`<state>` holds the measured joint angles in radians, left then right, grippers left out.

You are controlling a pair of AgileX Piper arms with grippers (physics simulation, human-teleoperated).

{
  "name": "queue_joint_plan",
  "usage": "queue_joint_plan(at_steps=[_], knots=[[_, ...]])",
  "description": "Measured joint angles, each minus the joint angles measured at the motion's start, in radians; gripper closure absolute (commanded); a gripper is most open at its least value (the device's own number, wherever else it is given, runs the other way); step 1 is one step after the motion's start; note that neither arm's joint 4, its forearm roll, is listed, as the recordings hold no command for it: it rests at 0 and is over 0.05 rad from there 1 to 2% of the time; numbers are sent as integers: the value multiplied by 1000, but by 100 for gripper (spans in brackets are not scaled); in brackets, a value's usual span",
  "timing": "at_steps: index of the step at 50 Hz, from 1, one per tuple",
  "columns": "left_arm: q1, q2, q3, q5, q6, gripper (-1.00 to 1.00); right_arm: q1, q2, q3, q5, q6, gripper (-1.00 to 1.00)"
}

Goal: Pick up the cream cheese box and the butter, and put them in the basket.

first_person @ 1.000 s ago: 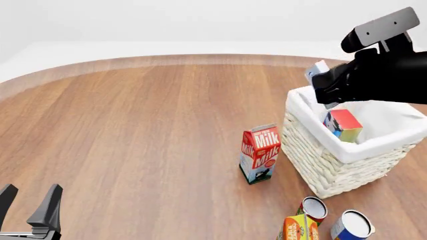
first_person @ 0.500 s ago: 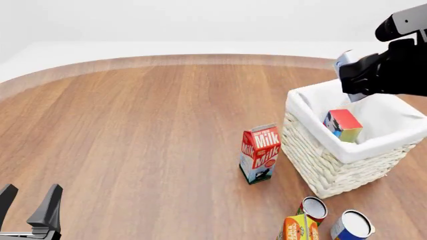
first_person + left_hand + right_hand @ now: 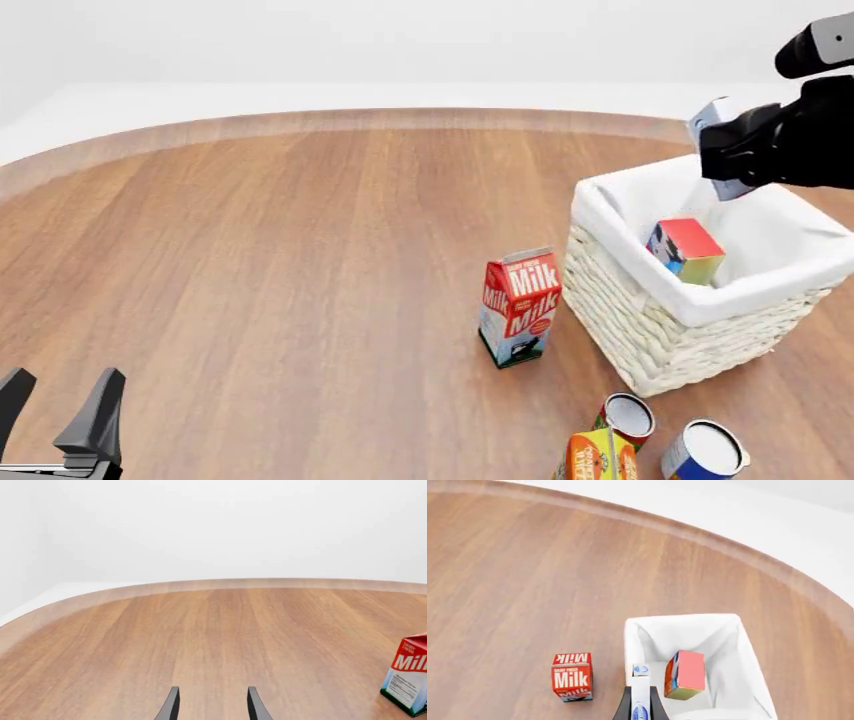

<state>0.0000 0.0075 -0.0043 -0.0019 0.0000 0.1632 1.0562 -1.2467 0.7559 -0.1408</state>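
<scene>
Butter lies tilted inside the basket, red face up, leaning toward the near liner wall. At the counter's near edge, around 7 o'clock, the left tool hangs released, its two dark fingers apart over bare wood. Just at 9 o'clock of the basket stands the milk carton, upright. Farther back, above the basket's far rim, the right tool is clenched on the thin white-and-blue cream cheese box.
</scene>
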Motion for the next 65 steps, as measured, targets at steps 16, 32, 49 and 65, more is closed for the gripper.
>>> queue_joint_plan(at_steps=[16, 32, 49, 65], knots=[[0, 0, 0, 0, 0, -100, -13, 8, 62, -51, 28, 100], [0, 0, 0, 0, 0, -100, -27, 0, 102, -78, 41, 100], [0, 0, 0, 0, 0, -100, -33, 5, 122, -109, 55, 100], [0, 0, 0, 0, 0, -100, -38, 27, 125, -136, 67, 100]])
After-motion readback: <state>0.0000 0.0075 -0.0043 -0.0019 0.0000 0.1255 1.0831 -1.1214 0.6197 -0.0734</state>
